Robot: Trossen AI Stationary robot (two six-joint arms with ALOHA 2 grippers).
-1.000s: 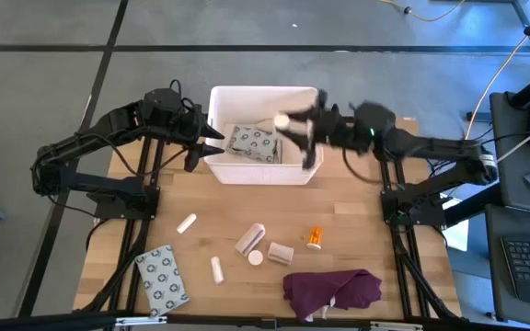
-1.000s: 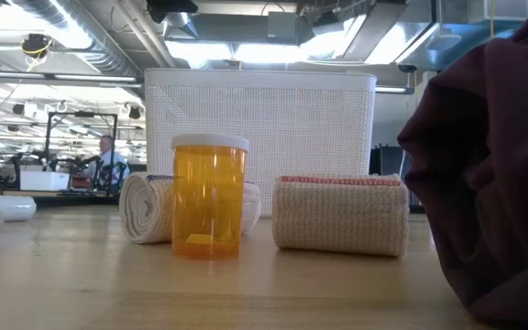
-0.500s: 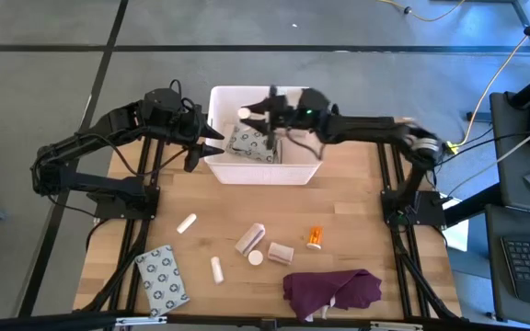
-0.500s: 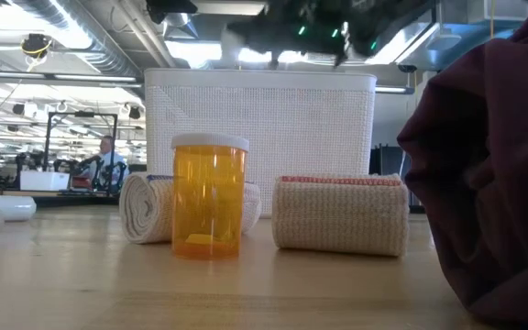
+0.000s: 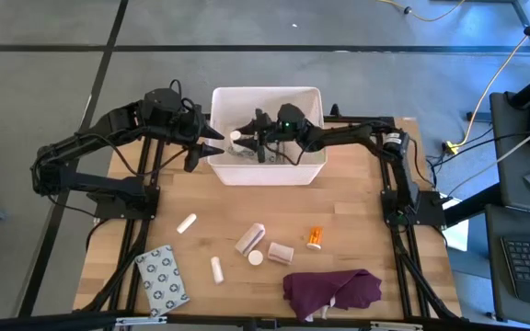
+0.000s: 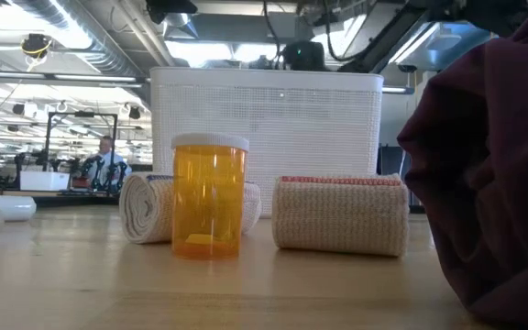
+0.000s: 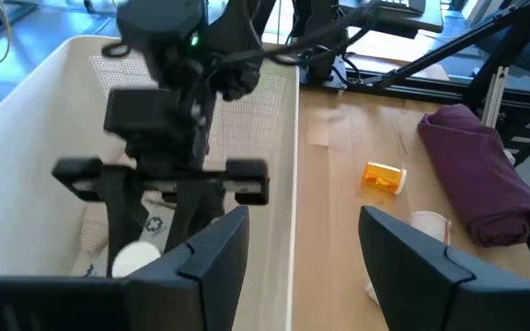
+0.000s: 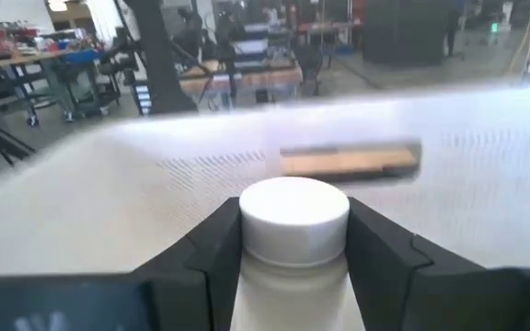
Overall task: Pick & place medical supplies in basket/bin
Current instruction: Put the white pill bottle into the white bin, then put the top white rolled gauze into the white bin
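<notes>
At the near edge of the wooden tabletop [image 5: 357, 234] lie a crumpled dark purple cloth [image 5: 331, 291] and a flat grey-white patterned packet [image 5: 163, 279]. Just beyond them sit a short white tube [image 5: 217, 269], a small white round cap-like piece [image 5: 256, 258], a beige bandage roll [image 5: 281, 253] and a paler bandage roll [image 5: 250, 239]. An orange pill bottle with a white cap [image 5: 315, 238] stands upright to their right, and another small white tube [image 5: 187, 222] lies off to the left. In the low view the bottle [image 6: 209, 195] stands in front of the two rolls.

Farther back is the white rectangular plastic tub [image 5: 316, 172] with tall sides. The right claw [image 5: 244, 142] is reached down inside it — its fingers are closed on a small white cylinder with a round top [image 8: 293, 217], held near the tub's left wall above a patterned packet on the tub floor [image 7: 161, 223].

The left claw [image 5: 215, 142] waits just outside that left wall, its fingers [image 7: 212, 250] spread apart and holding nothing.
</notes>
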